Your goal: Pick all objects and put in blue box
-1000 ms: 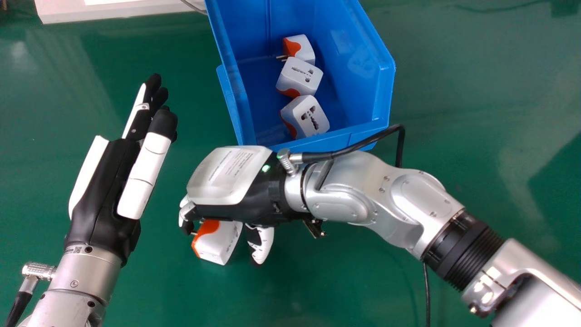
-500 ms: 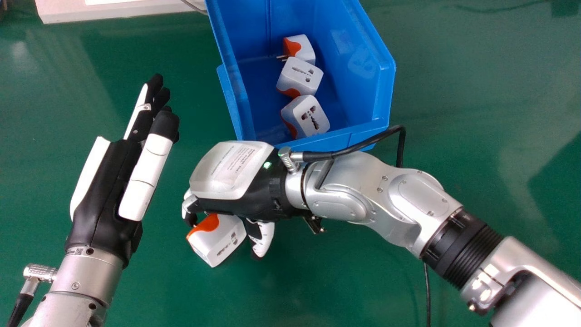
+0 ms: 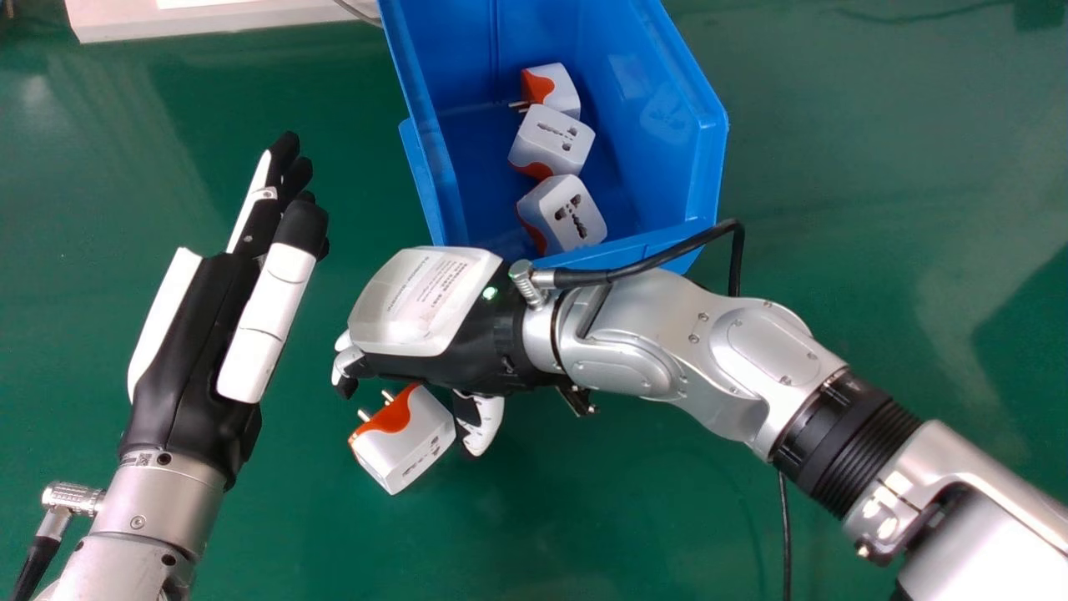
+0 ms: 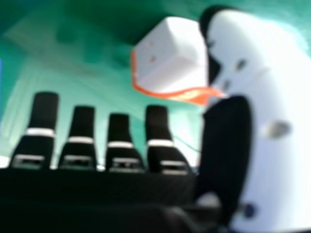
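Head view: you have your right robot hand over the green bench, just outside the near end of the blue box.
Right hand view: its fingers look extended and relaxed—as far as the blur lets you judge—with the thumb beside the loose adapter; you can't tell whether they touch.
Loose adapter: the white-and-orange plug is on the bench, partly beneath your right robot hand, its metal pins facing the finger side.
Blue box: inside you have three more adapters in a row—far one, middle one, near one.
Left robot hand: left of the box, fingers straight, holding nothing.
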Motion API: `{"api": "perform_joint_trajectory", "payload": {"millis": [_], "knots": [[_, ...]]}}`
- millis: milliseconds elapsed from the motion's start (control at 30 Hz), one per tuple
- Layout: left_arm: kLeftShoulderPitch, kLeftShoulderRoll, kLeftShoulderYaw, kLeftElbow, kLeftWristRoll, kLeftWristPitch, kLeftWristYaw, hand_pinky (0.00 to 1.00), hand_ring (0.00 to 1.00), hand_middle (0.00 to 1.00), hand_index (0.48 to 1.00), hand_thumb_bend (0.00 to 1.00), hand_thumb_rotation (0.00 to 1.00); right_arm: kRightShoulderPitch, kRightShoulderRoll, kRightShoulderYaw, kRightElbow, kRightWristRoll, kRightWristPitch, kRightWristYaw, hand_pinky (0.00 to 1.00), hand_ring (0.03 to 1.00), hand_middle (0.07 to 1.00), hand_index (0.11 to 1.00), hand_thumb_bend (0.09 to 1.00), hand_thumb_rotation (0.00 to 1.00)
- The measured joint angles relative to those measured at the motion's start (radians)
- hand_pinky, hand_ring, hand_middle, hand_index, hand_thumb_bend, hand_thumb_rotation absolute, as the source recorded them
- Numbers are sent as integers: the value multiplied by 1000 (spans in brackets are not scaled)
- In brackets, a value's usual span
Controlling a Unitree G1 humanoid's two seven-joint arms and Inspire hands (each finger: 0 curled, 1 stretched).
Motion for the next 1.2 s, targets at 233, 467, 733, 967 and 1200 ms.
{"api": "perform_joint_trajectory", "payload": {"millis": [233, 467, 733, 967, 1200], "knots": [[-3, 0, 1, 8, 0, 1, 0, 938, 993, 1000, 1000, 844, 1000, 0, 8, 0, 0, -1, 6, -6, 767, 892, 932, 839, 375, 158], [-3, 0, 0, 3, 2, 13, 2, 939, 993, 1000, 1000, 823, 1000, 2, 30, 0, 2, -1, 30, -36, 766, 882, 923, 827, 375, 178], [-1, 0, -5, -5, 2, 20, 3, 939, 993, 1000, 1000, 813, 1000, 52, 33, 2, -14, -6, 86, -42, 750, 869, 917, 826, 350, 206], [1, -3, -7, -16, 1, 20, 3, 939, 993, 1000, 1000, 809, 1000, 81, 36, 5, -30, -6, 106, -43, 734, 861, 911, 823, 322, 211], [1, -6, -8, -21, 0, 20, 3, 939, 994, 1000, 1000, 810, 1000, 92, 35, 8, -30, -6, 109, -40, 727, 858, 908, 817, 312, 203]]}}
